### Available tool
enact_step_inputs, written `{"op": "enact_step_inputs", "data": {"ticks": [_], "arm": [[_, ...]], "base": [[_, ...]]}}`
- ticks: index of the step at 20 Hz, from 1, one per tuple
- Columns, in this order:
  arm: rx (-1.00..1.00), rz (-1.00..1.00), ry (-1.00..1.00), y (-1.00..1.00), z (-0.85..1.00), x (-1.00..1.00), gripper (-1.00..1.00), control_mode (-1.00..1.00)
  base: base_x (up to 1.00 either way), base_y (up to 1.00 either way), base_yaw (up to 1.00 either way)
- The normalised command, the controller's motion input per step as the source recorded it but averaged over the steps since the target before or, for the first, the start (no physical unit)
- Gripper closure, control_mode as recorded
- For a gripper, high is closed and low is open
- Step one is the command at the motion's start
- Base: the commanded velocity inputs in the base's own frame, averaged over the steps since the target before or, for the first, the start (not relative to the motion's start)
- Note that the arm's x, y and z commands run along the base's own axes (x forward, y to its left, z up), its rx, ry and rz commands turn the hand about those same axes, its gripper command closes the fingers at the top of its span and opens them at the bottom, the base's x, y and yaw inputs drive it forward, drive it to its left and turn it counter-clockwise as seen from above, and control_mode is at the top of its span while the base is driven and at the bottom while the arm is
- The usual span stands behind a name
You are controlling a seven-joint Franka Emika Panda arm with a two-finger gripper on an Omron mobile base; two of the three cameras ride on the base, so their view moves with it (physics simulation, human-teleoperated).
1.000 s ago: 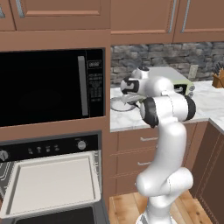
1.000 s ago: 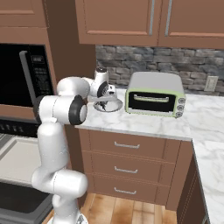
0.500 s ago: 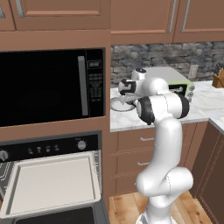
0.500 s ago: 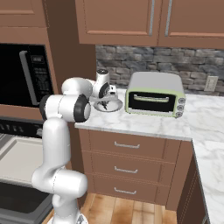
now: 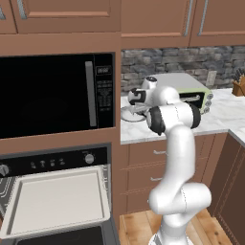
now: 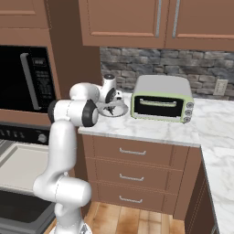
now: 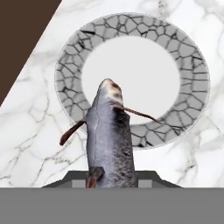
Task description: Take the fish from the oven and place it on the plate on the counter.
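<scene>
In the hand view, my gripper [image 7: 111,183] is shut on the fish [image 7: 109,140], a grey slender body with thin brown fins that points away from the hand. The fish hangs above the plate [image 7: 78,52], a round plate with a cracked grey rim, and its head lies over the pale centre. The plate [image 5: 128,116] rests on the counter [image 5: 215,119] beside the tall cabinet, under my gripper [image 5: 136,108]. From the right base view, the hand [image 6: 109,90] hovers over the plate [image 6: 119,111]. The oven [image 5: 52,160] stands open with its pale tray [image 5: 57,203] pulled out.
A grey-green toaster oven [image 6: 161,99] stands on the counter right of the plate. The black microwave [image 5: 52,93] sits above the oven. A knife block [image 5: 238,86] stands at the far right. Brown drawers [image 6: 137,171] run below the counter.
The hand has edged slightly sideways over the plate with the fish still in its grip. The jaws have kept the same width.
</scene>
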Motion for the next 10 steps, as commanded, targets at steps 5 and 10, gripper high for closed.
{"op": "enact_step_inputs", "data": {"ticks": [5,10], "arm": [[0.0,0.0,0.0,0.0,-0.26,0.0,1.0,-1.0],[0.0,0.0,0.0,0.01,-0.2,0.0,1.0,-1.0]], "base": [[0.0,0.0,0.0],[0.0,0.0,0.0]]}}
